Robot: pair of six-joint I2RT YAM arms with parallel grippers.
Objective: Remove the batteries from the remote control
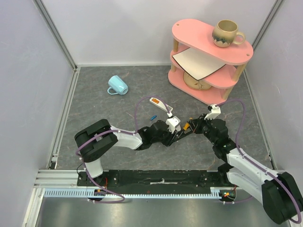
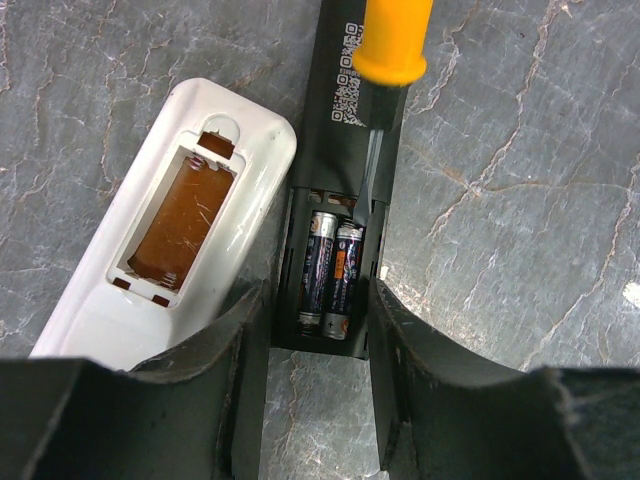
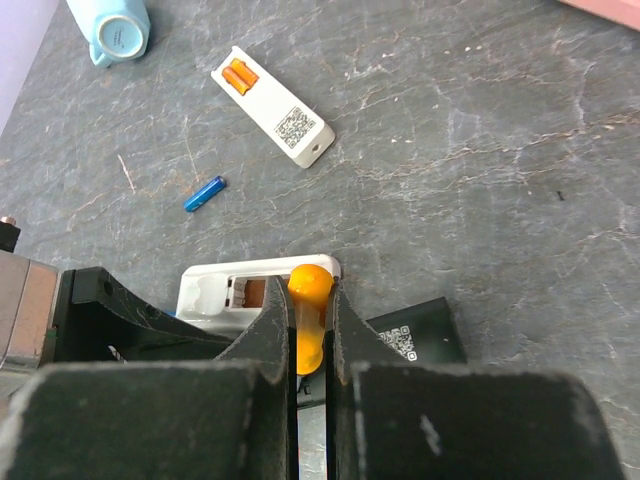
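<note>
Batteries [image 2: 332, 285], two dark cylindrical cells, sit in the open bay of the slim black plastic remote [image 2: 335, 150], which your left end effector [image 2: 318, 300] clamps steady so the orange-handled metal-shaft screwdriver [image 2: 393, 45], pinched in your right end effector [image 3: 311, 300], can lever them out.

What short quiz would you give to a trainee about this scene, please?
1. True or false: the white remote beside the black remote has an empty battery compartment.
2. What does the right gripper hold? A) a spoon B) the orange-handled screwdriver C) nothing
3. How many batteries lie in the black remote's open compartment?
Key: 1 true; 2 B; 3 two.
</note>
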